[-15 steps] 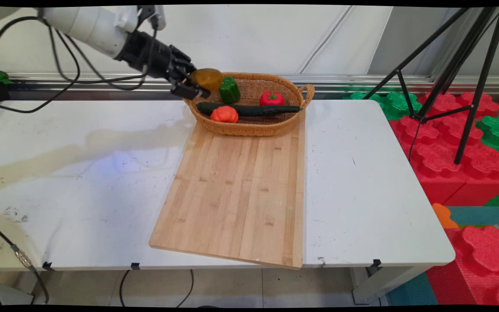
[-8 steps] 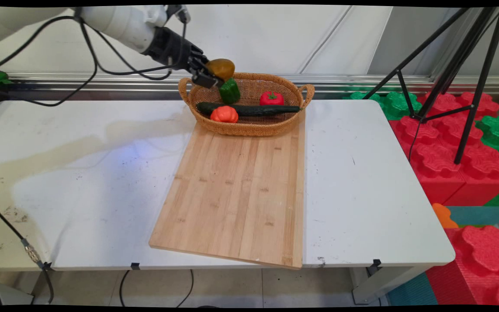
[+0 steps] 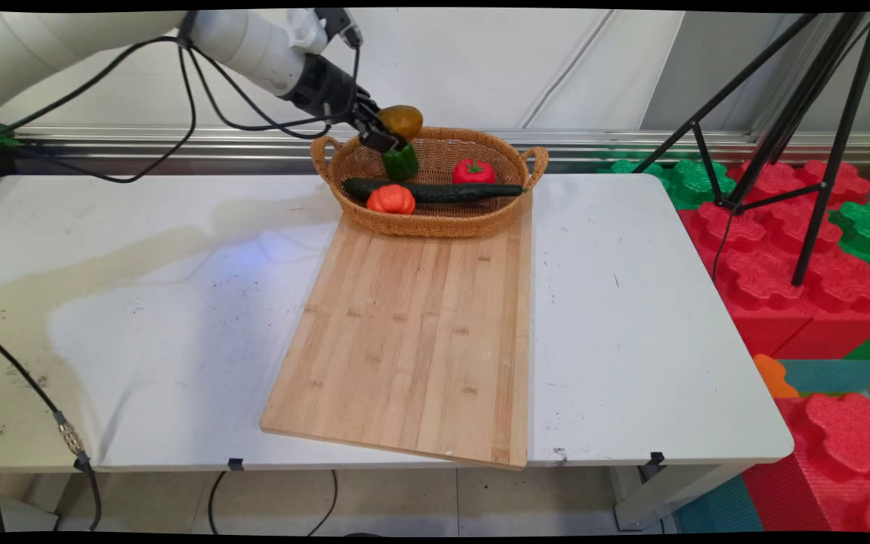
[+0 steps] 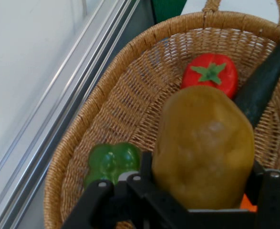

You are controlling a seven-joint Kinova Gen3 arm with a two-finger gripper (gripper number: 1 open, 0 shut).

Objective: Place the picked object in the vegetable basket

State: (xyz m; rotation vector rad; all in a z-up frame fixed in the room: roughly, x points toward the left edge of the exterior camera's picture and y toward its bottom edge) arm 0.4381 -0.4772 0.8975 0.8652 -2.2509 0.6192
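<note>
Wicker basket [image 3: 435, 219] at the surface's far edge; we see the end effector [image 3: 386, 132] clamped on a brownish potato [image 3: 402, 120], long axis roughly level, above the basket's left end (green pepper [image 3: 400, 162] directly below).

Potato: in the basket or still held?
Held. The gripper is shut on the potato, which hangs above the basket, over the green pepper.

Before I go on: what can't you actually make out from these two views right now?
- Tool fingertips: hidden behind the brown-yellow potato in the hand view, too small in the main view.
- Orange tomato-shaped vegetable: nearly all hidden by the potato in the hand view.
- Dark green cucumber: cut off by the hand view's right edge.
- Woven wicker basket floor beneath the potato: hidden.
</note>
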